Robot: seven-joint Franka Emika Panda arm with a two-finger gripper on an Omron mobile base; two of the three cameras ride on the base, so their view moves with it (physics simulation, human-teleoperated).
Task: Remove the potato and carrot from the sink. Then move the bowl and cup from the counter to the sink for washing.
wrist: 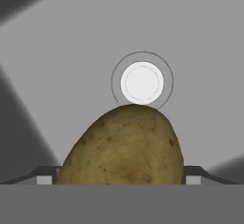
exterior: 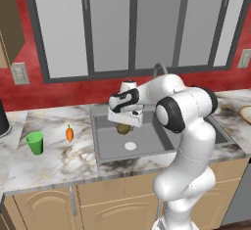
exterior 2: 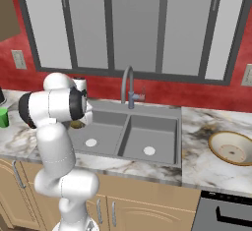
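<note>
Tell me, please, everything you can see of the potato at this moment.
The potato is an olive-brown, egg-shaped lump with a dull, speckled skin. It sits between the two fingers of the hand, one finger on each side of it. It hangs clear of the floor of the left basin of the sink, above the white drain. In the left base view it shows as a small brown lump under the hand.
</note>
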